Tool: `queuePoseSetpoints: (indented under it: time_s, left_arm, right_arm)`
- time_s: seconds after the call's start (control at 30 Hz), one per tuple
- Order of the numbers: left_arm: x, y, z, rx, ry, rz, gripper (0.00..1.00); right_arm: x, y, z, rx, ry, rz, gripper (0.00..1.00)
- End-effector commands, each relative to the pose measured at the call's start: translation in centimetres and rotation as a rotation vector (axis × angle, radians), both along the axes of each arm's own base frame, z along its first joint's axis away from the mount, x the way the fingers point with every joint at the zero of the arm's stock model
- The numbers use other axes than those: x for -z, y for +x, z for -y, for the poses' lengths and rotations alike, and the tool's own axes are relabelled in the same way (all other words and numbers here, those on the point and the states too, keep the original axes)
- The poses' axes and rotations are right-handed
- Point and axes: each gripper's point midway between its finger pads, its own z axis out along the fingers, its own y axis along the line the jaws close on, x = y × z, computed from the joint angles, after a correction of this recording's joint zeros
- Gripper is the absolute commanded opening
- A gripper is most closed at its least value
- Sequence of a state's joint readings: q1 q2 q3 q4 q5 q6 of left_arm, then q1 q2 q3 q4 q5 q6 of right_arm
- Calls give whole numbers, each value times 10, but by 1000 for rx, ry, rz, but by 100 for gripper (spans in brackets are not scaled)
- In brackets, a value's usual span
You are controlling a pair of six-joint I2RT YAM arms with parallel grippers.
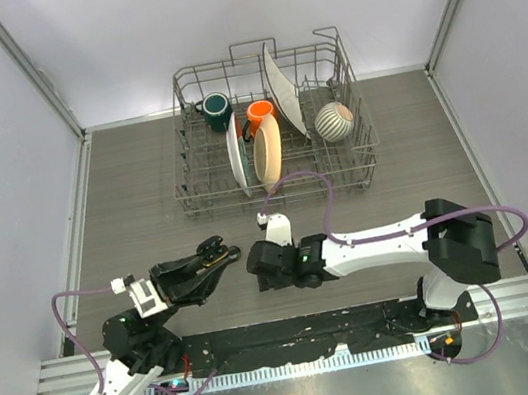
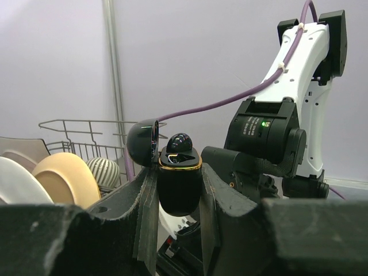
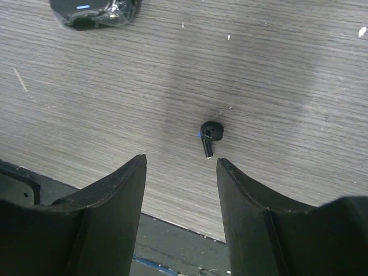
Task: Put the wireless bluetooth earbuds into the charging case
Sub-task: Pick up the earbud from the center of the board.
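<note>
Your left fingers [image 2: 221,207] are clamped on the charging case [image 2: 179,187], holding it upright with its lid [image 2: 144,142] swung open to one side. A rounded glossy bud [image 2: 181,142] sits above the case's gold rim. It looks like one earbud already seated, though this angle won't let you be sure.

Your right fingers [image 3: 118,190] stand apart with nothing between them, pointing down at the tabletop [image 3: 299,86]. The loose earbud [image 3: 210,135] lies on the wood just ahead of the gap, untouched, with its stem pointing back toward the fingers. In the wrist view it sits nearer the right-hand finger than the other.

So you are most likely at the pickup of this earbud. The next move calls for bringing the right fingers forward and down until the bud sits squarely between the tips. Shift slightly so it is centred, then close gently on the rounded head rather than the thin stem. It is tiny and smooth, so an off-centre squeeze could flick it away. The open case waits close by on the left arm.

Leave alone the glossy black object [image 3: 92,11] at the far edge of that view; it lies well apart from the earbud.
</note>
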State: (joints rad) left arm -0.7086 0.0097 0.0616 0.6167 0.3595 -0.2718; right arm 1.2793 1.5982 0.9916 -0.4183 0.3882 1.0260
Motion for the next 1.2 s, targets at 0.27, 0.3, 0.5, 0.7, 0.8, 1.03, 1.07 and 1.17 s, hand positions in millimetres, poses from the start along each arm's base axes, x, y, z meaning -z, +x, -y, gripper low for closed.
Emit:
queuePoseSetpoints:
  time_s: [0.27,0.3,0.5,0.7,0.8,1.03,1.07,1.17]
  left_arm:
    - [-31,-15,-14,-15,-52,97,0]
    - [-31,-15,-14,-16,-52,98,0]
    - [-30,-15,-13,-17,-44,94,0]
    - [-30,-16,-12,-9,-35,93,0]
    - [-29,-15,-12,-10,-33,92,0]
    - [-27,-13,-12,-21,-32,86,0]
    - [-27,-12,-12,-21,-33,83,0]
    - [-26,-12,-12,-19,-31,80,0]
  right_arm:
    - [8,17,-1,62,-39,23,54]
    - [9,18,0,61,-44,22,53]
    - [16,24,-5,42,-53,5,49]
    - [24,29,-5,45,-69,-8,46]
    - [25,30,-5,45,-67,-15,44]
    - [32,27,-5,33,-80,-31,41]
    - [32,27,-5,32,-80,-32,40]
    - [33,26,-5,33,-80,-37,40]
